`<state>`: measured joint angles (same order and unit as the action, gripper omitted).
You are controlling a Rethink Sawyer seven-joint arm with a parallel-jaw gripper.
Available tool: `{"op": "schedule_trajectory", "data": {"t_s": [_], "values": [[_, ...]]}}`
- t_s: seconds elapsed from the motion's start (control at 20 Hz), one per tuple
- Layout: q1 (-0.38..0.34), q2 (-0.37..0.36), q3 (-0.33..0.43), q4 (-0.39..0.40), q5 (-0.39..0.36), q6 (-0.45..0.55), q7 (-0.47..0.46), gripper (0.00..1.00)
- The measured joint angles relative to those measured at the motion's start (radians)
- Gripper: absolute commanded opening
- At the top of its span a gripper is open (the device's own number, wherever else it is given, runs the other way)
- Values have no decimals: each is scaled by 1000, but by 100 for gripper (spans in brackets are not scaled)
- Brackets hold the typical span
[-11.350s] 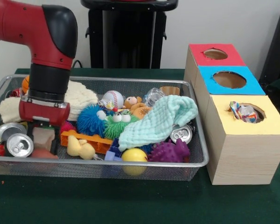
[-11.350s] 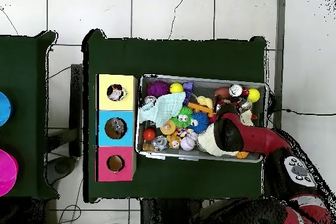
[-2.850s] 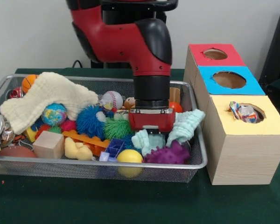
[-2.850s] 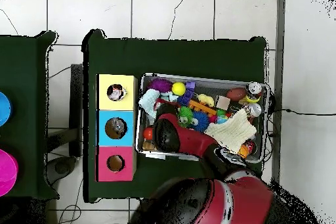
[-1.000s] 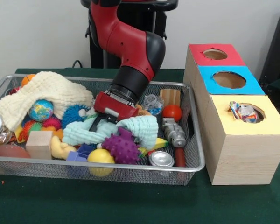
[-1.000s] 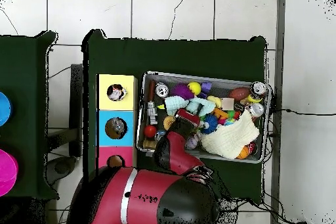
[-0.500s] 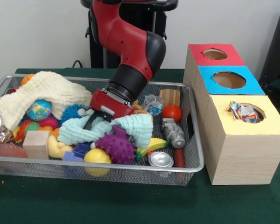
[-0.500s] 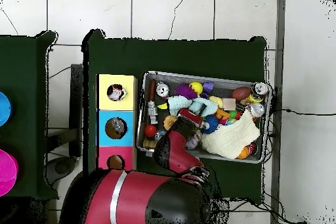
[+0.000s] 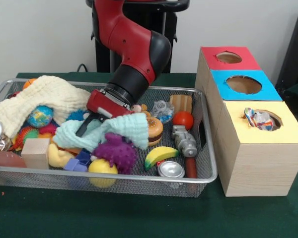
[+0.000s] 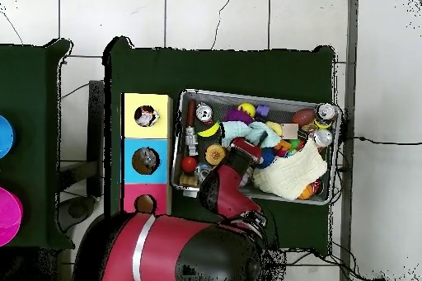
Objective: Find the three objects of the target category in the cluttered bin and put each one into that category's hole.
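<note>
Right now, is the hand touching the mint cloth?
Touching. The front view shows the hand pressed into the mint cloth, whose folds bunch around it.

Silver wire-mesh metal bin (image 9: 208,163); soft, nubbly mint-green cloth (image 9: 126,130); fluffy cream cloth (image 9: 44,96); shiny metal can (image 9: 171,169); glossy yellow plastic ball (image 9: 102,166); matt pale wooden block (image 9: 35,152).

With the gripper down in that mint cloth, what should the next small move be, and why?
Probably keep dragging the mint cloth toward the cream cloth end of the wire bin. The gripper is buried in it, and beside it a toy burger, banana and can lie uncovered.
</note>
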<state>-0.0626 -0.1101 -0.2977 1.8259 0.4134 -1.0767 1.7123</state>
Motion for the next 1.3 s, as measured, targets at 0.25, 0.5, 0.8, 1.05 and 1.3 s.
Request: {"op": "schedule_trajectory", "data": {"t_s": [0.25, 0.5, 0.8, 1.05, 1.3], "values": [[-16, 21, -73, 1, 116, 22, 0, 100], [-33, 53, -158, 9, 217, 126, 0, 100], [-16, 54, -240, 12, 230, 257, 0, 100], [-9, 48, -271, 12, 197, 352, 0, 100], [-72, -19, -257, 12, -32, 461, 0, 100]]}}
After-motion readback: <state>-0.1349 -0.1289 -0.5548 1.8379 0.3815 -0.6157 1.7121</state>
